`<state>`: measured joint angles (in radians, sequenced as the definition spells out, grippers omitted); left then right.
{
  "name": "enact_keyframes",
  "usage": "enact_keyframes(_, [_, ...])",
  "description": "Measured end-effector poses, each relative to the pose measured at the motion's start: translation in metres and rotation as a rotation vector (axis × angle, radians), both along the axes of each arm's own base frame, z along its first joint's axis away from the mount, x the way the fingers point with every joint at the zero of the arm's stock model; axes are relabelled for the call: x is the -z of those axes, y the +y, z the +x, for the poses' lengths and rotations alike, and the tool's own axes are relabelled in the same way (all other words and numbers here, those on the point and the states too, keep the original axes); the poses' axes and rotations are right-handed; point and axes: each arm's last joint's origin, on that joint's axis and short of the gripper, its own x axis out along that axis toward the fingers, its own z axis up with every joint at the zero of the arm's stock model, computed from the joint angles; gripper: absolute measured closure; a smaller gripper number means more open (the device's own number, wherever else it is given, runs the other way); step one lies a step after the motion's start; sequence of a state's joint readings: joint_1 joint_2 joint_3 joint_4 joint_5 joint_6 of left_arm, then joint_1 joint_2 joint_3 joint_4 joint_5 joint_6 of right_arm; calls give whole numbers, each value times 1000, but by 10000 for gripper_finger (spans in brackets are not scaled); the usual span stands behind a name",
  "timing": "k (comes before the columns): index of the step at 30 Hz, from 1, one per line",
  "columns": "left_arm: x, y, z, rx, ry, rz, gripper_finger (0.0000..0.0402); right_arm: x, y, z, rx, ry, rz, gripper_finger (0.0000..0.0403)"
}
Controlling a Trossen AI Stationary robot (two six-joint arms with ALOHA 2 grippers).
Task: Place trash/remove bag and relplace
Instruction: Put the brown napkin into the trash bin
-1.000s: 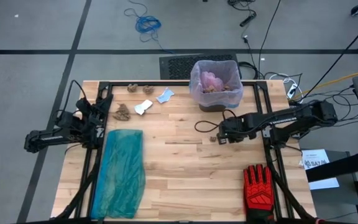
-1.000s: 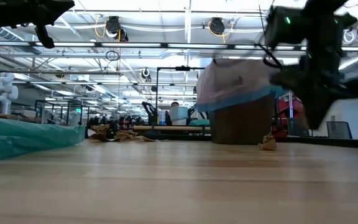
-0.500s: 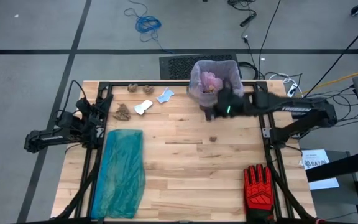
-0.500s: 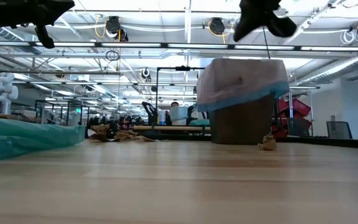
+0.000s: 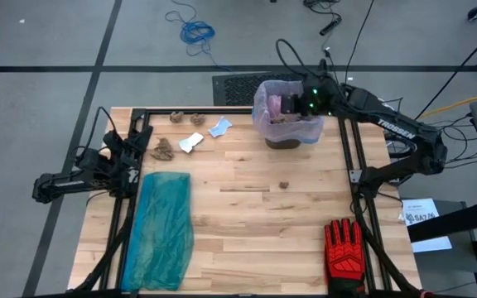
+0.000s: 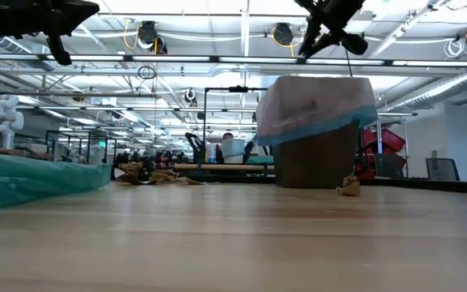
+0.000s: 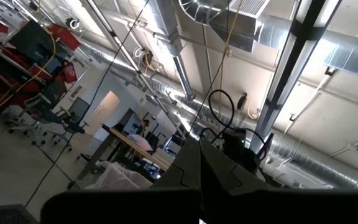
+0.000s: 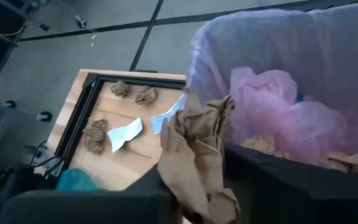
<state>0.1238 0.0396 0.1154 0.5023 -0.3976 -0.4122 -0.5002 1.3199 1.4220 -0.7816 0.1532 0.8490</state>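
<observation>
A brown bin (image 6: 314, 162) lined with the pinkish bag (image 5: 265, 108) stands at the table's far edge, with brown paper inside it. My right gripper (image 5: 298, 103) hangs above the bin's mouth, shut on a crumpled brown paper wad (image 8: 194, 149). More trash lies on the table at the far left: brown wads (image 5: 176, 118) (image 5: 164, 149), a white scrap (image 5: 190, 142) and a pale-blue scrap (image 5: 219, 127). A small brown piece (image 5: 284, 185) lies mid-table. My left gripper (image 7: 199, 180) waits shut at the table's left edge, pointing up. My right gripper pinches the brown paper wad between its two fingers, by the wad's lower part (image 8: 197, 186). The fingers slant downward toward the bin from its right side. The wad is lifted clear and sticks out past the fingers, over the bag's near rim (image 8: 194, 81).
A teal-green plastic bag (image 5: 160, 232) lies flat along the table's left side. A red-and-black glove (image 5: 344, 248) lies at the near right corner. Black frame rails (image 5: 222, 109) run along the table's edges. Bare wood lies between the teal bag and the glove.
My right gripper has risen from the table's middle right and swung toward the far edge, tipping upward to a slant, and now hangs over the bin with a brown paper wad. A small brown piece has stayed on the table where the gripper was.
</observation>
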Motion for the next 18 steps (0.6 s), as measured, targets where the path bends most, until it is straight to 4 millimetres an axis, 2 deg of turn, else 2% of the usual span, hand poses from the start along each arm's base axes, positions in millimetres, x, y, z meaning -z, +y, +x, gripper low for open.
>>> enact_keyframes(7, [0, 0, 0, 4, -3, 3, 402, 0, -12, -4, 60, -28, 13, 213])
enact_keyframes(11, [0, 0, 0, 5, -4, 2, 402, 1, -18, -9, 61, -83, 116, 156])
enact_keyframes(14, [0, 0, 0, 6, -4, 3, 402, 1, -22, -12, 54, -94, 142, 129])
enact_keyframes(18, [0, 0, 0, 8, -4, 4, 402, -2, -22, -11, 2, -93, 83, 116])
